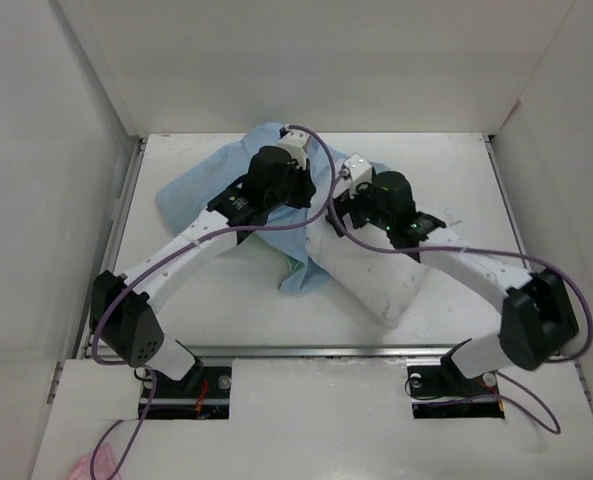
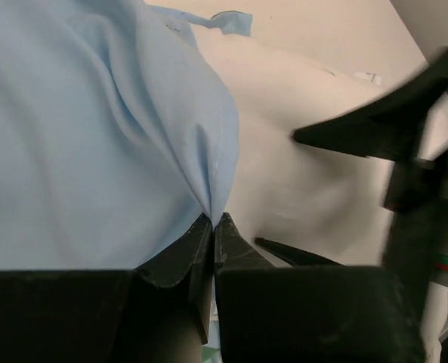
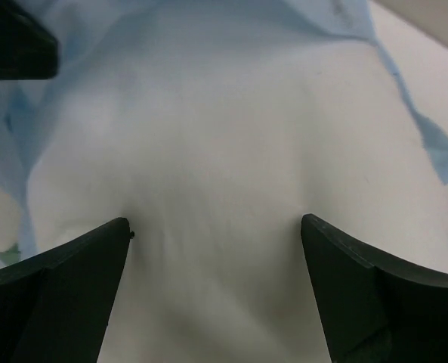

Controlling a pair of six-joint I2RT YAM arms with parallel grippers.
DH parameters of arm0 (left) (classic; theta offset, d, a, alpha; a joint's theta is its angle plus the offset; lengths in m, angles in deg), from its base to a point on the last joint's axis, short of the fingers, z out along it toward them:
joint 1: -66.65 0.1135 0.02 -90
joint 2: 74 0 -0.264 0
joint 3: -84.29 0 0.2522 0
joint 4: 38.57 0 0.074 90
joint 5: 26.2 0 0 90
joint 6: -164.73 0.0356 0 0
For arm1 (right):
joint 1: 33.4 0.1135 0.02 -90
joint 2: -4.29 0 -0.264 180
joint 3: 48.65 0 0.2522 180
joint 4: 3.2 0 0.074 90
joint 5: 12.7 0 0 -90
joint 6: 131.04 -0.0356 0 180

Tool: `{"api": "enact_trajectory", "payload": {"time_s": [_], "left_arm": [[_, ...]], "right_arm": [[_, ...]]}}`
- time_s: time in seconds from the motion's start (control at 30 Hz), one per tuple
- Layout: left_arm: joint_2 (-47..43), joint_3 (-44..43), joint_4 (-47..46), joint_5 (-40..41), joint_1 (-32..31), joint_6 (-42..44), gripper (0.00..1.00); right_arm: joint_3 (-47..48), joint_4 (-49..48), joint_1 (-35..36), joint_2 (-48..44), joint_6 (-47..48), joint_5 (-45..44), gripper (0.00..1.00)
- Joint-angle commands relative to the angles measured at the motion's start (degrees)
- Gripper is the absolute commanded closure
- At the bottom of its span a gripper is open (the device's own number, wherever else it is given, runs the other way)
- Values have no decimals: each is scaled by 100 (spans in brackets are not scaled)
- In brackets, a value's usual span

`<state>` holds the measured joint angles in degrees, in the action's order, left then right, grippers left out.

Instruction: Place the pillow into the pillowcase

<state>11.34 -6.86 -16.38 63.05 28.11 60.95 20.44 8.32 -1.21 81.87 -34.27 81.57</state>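
Observation:
The light blue pillowcase (image 1: 201, 190) lies crumpled at the back middle of the table. The white pillow (image 1: 381, 280) lies to its right, its far end under the blue cloth. My left gripper (image 2: 212, 219) is shut on a fold of the pillowcase (image 2: 80, 136) at its edge beside the pillow (image 2: 314, 98). My right gripper (image 3: 216, 227) is open, its fingers (image 3: 80, 265) pressed down on the pillow (image 3: 216, 151), which fills the space between them. Blue cloth (image 3: 427, 144) drapes over the pillow's far end. The right gripper's black fingers (image 2: 375, 128) show in the left wrist view.
White walls enclose the table on the left, back and right. A strip of pillowcase (image 1: 301, 275) with a mint-green bit lies in front of the pillow's left side. Purple cables (image 1: 326, 215) loop over both arms.

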Motion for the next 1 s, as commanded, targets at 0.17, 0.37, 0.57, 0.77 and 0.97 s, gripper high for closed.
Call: {"api": "enact_trajectory", "payload": {"time_s": [0.17, 0.37, 0.57, 0.77, 0.97], "left_arm": [[-140, -391, -192, -118, -13, 332, 100], [53, -1103, 9, -618, -13, 525, 100], [106, -1376, 124, -1336, -539, 526, 100], [53, -1323, 1, -2235, -1409, 279, 100], [-271, -709, -192, -3150, -2199, -335, 100]], "right_arm": [[2180, 901, -63, 2954, 731, 1253, 99], [991, -1801, -63, 1017, -938, -82, 100], [-1173, -5281, 252, -665, -1599, -2016, 100], [-1648, -7164, 805, 36, -1845, -3104, 100], [-1578, -8571, 1140, 1179, -1968, -4914, 100]]}}
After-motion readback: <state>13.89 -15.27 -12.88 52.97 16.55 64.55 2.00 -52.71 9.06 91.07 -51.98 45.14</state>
